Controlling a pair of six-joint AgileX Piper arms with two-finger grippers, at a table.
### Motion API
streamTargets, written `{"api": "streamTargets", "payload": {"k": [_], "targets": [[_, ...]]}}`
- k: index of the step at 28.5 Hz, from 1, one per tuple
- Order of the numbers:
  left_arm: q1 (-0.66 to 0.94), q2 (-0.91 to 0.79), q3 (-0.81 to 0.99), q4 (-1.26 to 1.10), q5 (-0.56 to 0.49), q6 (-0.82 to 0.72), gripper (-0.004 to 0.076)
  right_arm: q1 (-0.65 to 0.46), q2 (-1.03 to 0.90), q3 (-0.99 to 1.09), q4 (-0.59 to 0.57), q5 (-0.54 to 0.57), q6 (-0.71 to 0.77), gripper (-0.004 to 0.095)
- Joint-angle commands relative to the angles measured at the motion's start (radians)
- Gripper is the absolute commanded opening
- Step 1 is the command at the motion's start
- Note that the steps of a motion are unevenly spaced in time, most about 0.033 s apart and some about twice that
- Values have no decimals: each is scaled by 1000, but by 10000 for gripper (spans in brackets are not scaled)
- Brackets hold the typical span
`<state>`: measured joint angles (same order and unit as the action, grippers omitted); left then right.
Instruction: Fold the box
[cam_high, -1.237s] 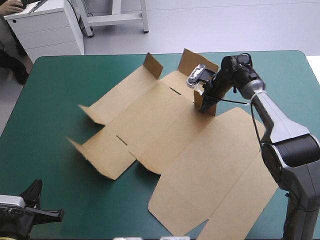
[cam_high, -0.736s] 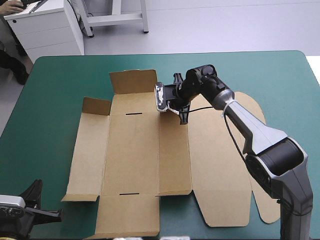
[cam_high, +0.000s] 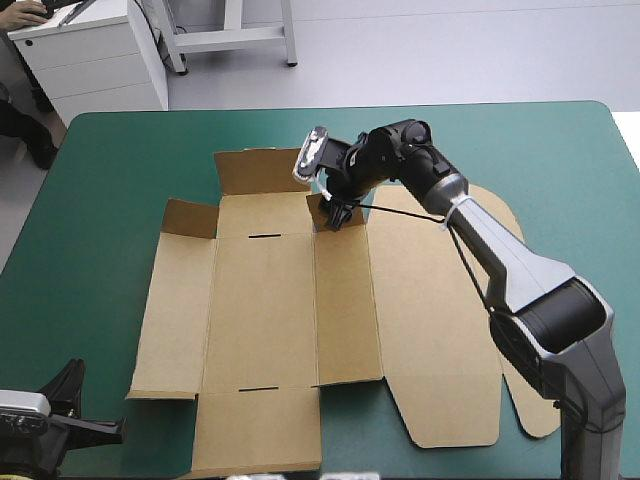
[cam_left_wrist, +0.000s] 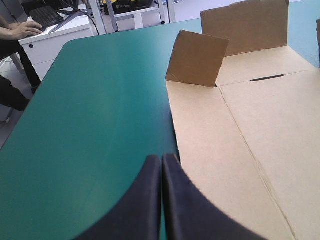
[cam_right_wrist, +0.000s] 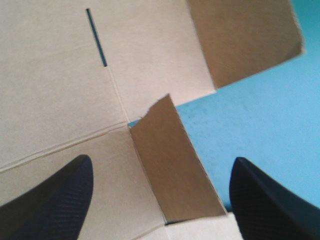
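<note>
Raising walls: the right gripper (cam_high: 338, 213), fingers wide apart and empty, hovered over a corner flap (cam_right_wrist: 172, 165) of the box (cam_high: 260, 300); pinching it probably came next.

The right arm (cam_high: 520, 270) stretches far forward and across toward the left, elbow low. Its wrist is bent over so that the right claw (cam_high: 337, 213) points down, with the fingers (cam_right_wrist: 55, 200) set wide apart. The left claw (cam_high: 95, 430) lies low and drawn back at the robot's near left, roughly level, its fingers (cam_left_wrist: 145, 200) pressed together into one pointed arch.
</note>
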<state>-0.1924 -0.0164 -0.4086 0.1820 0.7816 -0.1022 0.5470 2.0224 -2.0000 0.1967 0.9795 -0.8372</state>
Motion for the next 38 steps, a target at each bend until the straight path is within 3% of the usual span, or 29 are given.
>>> {"api": "streamTargets", "payload": {"k": [1, 2, 3, 4, 7, 10, 14, 16, 22, 24, 32, 38], "targets": [[-4, -12, -28, 2, -79, -5, -10, -5, -125, -73, -175, 43, 322, 429], [-4, -12, -28, 2, -79, -5, -10, -5, -142, -72, -231, 55, 419, 296], [-4, -12, -28, 2, -79, -5, -10, -5, -166, -72, -304, 70, 552, 71], [-4, -12, -28, 2, -79, -5, -10, -5, -180, -72, -344, 75, 633, -20], [-4, -12, -28, 2, -83, -5, -10, -12, -218, -72, -440, 113, 873, -1], [-4, -12, -28, 2, -83, -5, -10, -28, -260, -48, -442, 167, 894, -1], [-4, -12, -28, 2, -81, -5, 29, -45, -365, 83, -435, 141, 894, -1], [-4, -12, -28, 2, -81, -5, 98, -45, -426, 176, -436, 104, 910, -1], [-4, -12, -28, 2, -81, -5, 424, -45, -628, 484, -436, -51, 953, -1], [-4, -12, -26, 2, -84, -5, 486, -45, -684, 561, -436, -57, 953, -1], [-4, -7, -36, 0, -115, -9, 491, -45, -962, 906, -436, -155, 964, -1], [-4, 160, -175, 23, 68, -80, 479, -45, -1181, 1100, -433, -216, 970, -1]]}}
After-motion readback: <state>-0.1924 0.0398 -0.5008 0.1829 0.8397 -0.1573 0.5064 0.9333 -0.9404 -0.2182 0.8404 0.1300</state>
